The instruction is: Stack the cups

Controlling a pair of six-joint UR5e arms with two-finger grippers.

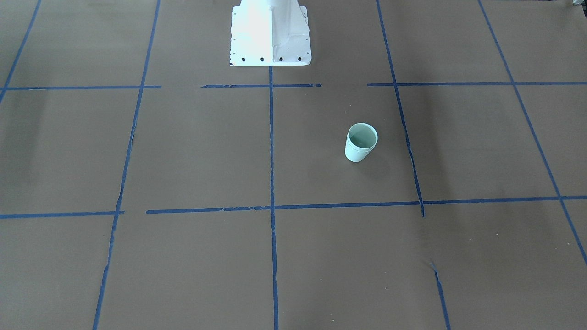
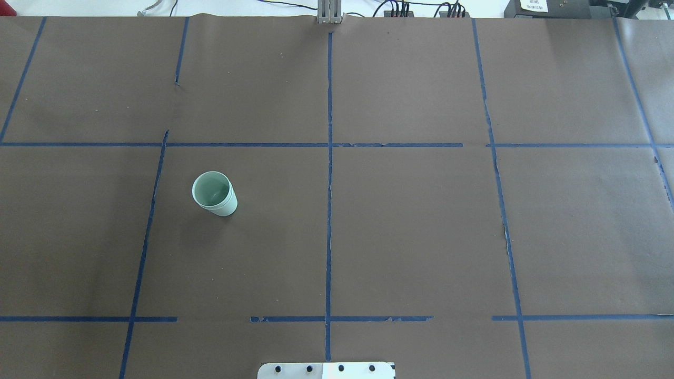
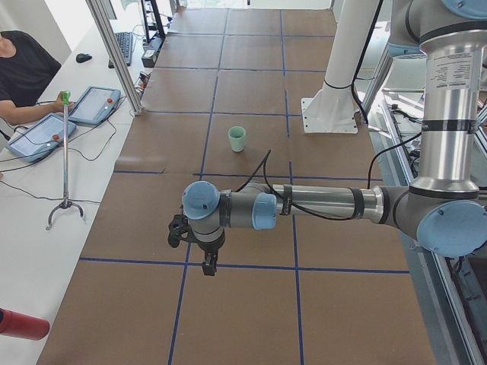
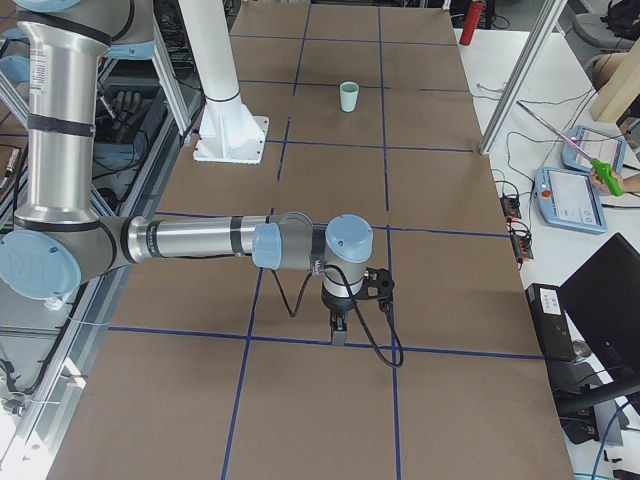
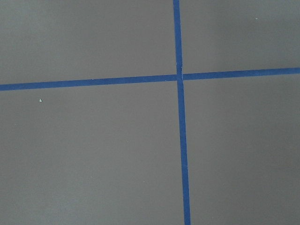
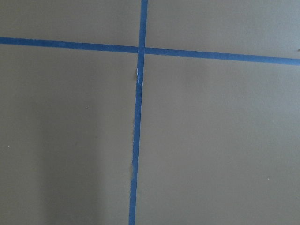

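The pale mint-green cups (image 1: 361,142) stand upright as a single stack, one nested in the other, with a second rim line just below the top. The stack also shows in the overhead view (image 2: 214,193), the exterior left view (image 3: 237,138) and the exterior right view (image 4: 348,96). My left gripper (image 3: 207,262) points down over a tape crossing at the table's left end, far from the stack. My right gripper (image 4: 338,330) points down at the table's right end, also far away. I cannot tell whether either is open or shut. Both wrist views show only paper and tape.
Brown paper with a blue tape grid (image 2: 329,158) covers the table. The white robot base (image 1: 270,34) stands at the robot-side edge. Beside the table are control tablets (image 3: 95,104), a thin stand (image 3: 65,160) and a red bottle (image 3: 19,325).
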